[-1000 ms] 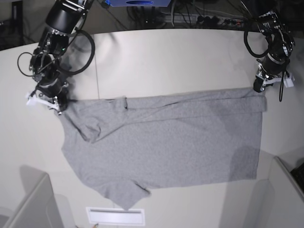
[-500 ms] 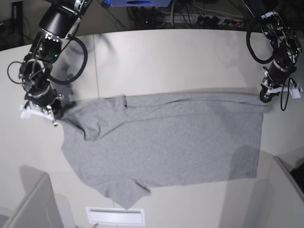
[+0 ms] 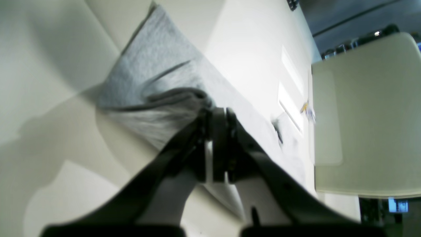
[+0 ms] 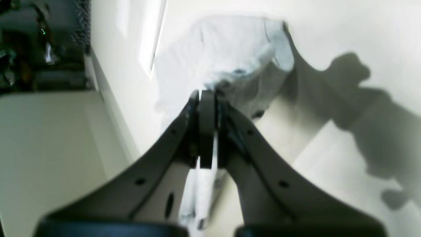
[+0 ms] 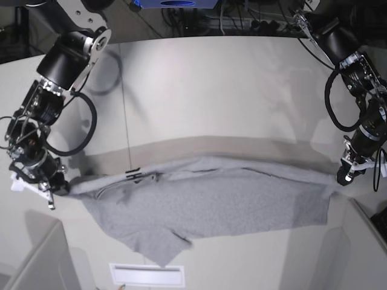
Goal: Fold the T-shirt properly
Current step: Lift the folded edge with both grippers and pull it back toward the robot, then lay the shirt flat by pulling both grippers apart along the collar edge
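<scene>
The heather-grey T-shirt (image 5: 205, 205) lies across the front half of the table, plain side up, with its far edge raised and stretched between both grippers. My right gripper (image 5: 52, 190), at the left of the base view, is shut on the shirt's left corner. In the right wrist view the cloth (image 4: 230, 49) bunches at the closed tips (image 4: 207, 93). My left gripper (image 5: 343, 177), at the right of the base view, is shut on the shirt's right corner. In the left wrist view the fabric (image 3: 158, 75) gathers at its tips (image 3: 215, 113). One sleeve (image 5: 160, 248) points toward the front edge.
A white slot (image 5: 145, 275) sits at the table's front edge below the sleeve. Beige panels stand at the front left (image 5: 36, 260) and front right (image 5: 363, 241). A seam (image 5: 124, 109) runs across the tabletop. Cables lie behind the far edge.
Both arms have swung toward the front edge, drawing the shirt's far edge forward over its lower part. The right gripper has closed on the left corner.
</scene>
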`<state>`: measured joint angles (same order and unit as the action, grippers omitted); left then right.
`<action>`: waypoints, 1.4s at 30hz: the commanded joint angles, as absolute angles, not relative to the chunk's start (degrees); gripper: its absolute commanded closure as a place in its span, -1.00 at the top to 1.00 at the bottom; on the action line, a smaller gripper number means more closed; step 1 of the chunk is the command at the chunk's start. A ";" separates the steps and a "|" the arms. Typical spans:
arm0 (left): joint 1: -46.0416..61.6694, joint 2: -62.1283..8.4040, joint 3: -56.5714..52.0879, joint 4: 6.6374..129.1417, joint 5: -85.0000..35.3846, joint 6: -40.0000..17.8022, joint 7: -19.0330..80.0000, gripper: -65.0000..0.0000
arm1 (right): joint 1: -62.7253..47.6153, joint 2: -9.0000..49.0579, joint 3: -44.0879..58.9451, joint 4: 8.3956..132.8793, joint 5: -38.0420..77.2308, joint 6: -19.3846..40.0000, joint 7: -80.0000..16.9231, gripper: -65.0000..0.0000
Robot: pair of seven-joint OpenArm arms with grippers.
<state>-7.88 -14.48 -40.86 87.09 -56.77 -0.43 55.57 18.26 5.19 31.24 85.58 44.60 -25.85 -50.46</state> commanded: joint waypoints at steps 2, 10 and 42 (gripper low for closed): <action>-11.47 -16.66 -41.19 86.02 -57.54 -0.92 54.46 -1.00 | 22.29 7.25 31.25 82.86 45.14 -25.36 -49.89 -1.00; -14.64 -18.68 -38.20 82.15 -57.89 -0.92 54.81 -1.00 | 26.86 8.75 31.34 78.99 45.14 -25.36 -51.91 -1.00; 26.42 -18.59 -38.37 98.68 -57.54 -1.27 54.37 -1.00 | -14.20 4.70 31.69 99.38 45.41 -24.92 -47.69 -1.00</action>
